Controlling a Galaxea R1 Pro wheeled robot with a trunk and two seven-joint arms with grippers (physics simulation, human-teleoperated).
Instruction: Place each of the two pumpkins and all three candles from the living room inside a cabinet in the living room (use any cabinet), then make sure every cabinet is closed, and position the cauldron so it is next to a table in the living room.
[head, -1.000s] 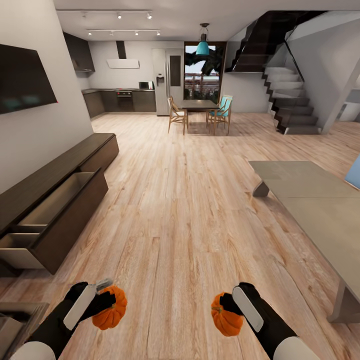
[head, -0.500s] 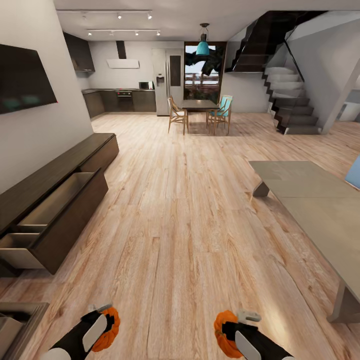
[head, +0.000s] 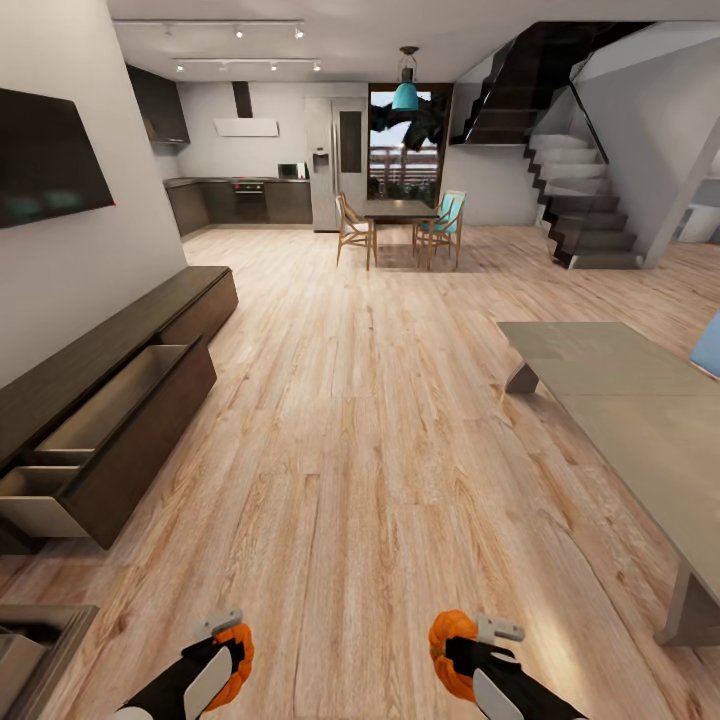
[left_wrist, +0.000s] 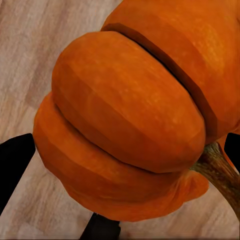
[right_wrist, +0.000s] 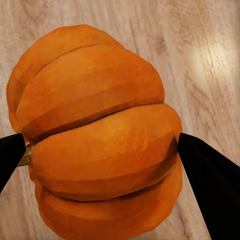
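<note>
Each end effector clamps 1 pumpkin (head: 238, 655) (head: 448, 652) — bare floor (head: 370, 450) between cabinet (head: 110, 420) and table (head: 620, 400).

Floor (head: 370, 440): light wood planks, grain running away from the camera, spanning the living area through to the kitchen at the far end.

Standing directly on it:
- Cabinet (head: 150, 330): long, low, dark brown, set against the left wall; one drawer (head: 105, 420) pulled out over the floor, inside pale.
- Bench (head: 620, 400): large, low, grey top, at the right; slanted grey legs (head: 520, 378) resting on the planks.
- Dining table (head: 400, 210) with chairs (head: 352, 232), far end, near the window.
- Staircase (head: 580, 200): grey treads, foot meeting the floor at far right.
</note>
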